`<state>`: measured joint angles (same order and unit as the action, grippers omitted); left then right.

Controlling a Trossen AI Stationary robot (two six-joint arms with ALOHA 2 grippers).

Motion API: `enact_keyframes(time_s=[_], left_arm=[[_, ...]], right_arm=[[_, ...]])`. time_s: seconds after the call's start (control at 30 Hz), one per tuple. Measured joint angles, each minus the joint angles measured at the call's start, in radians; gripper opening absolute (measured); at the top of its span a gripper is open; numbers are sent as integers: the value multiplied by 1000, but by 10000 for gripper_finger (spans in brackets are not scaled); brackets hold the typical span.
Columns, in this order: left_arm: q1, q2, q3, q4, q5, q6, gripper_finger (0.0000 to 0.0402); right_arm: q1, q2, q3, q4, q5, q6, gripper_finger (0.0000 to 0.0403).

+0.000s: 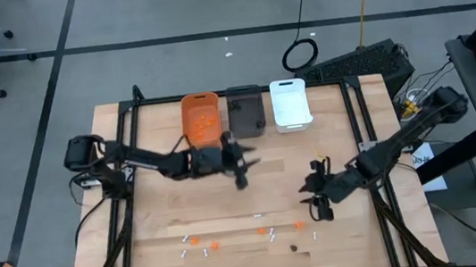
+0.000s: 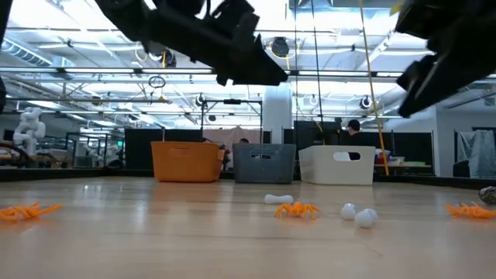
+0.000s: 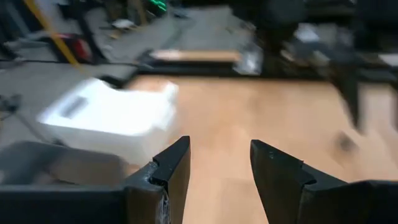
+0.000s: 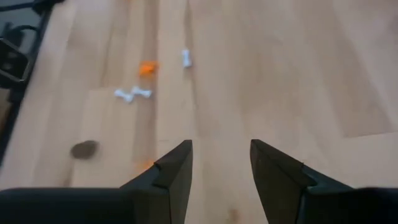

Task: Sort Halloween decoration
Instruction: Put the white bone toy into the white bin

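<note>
The Halloween decoration lies scattered near the table's front edge: orange blobs (image 1: pixel 214 243), small white sticks (image 1: pixel 207 252) and a dark lump (image 1: pixel 293 248). My left gripper (image 1: pixel 243 164) hangs open and empty above the table's middle, just in front of the dark grey bin (image 1: pixel 245 110). In its wrist view the open fingers (image 3: pixel 219 146) point over bare wood, with the white bin (image 3: pixel 112 118) off to their left. My right gripper (image 1: pixel 311 199) is open and empty, right of centre, above the bare wood behind the pieces. Its wrist view (image 4: pixel 221 146) shows an orange blob (image 4: pixel 147 68), white sticks (image 4: pixel 132 94) and a dark lump (image 4: pixel 84 149) lying on the wood ahead.
Three bins stand side by side at the far edge: orange (image 1: pixel 201 118) with orange pieces inside, dark grey, and white (image 1: pixel 290 103). In the low view, orange pieces (image 2: pixel 294 209) and white pieces (image 2: pixel 356 215) lie in front of them. Bare wood lies between the bins and the scattered pieces.
</note>
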<state>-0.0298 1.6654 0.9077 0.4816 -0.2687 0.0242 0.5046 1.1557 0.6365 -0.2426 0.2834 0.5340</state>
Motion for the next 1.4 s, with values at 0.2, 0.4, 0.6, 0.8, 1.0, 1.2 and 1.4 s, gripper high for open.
enact_keyframes(time_s=[0.2, 0.4, 0.6, 0.8, 1.0, 1.2, 1.4], left_arm=[[-138, 2, 0, -72, 0, -29, 166], [-252, 2, 0, -121, -16, -38, 166], [-346, 2, 0, -230, -37, -98, 166], [-421, 2, 0, -248, -83, -168, 166], [-483, 2, 0, -258, -94, -198, 166], [-529, 2, 0, -282, -160, -247, 166], [-558, 2, 0, -316, -206, -299, 166]], right_arm=[[67, 99, 0, 147, 58, 21, 150], [61, 298, 0, 449, 61, -90, 173], [38, 467, 0, 703, 110, -159, 182], [12, 617, 0, 951, 109, -258, 170], [8, 707, 0, 1096, 109, -285, 138], [1, 767, 57, 1083, 83, -269, 101], [-4, 791, 155, 891, 79, -241, 55]])
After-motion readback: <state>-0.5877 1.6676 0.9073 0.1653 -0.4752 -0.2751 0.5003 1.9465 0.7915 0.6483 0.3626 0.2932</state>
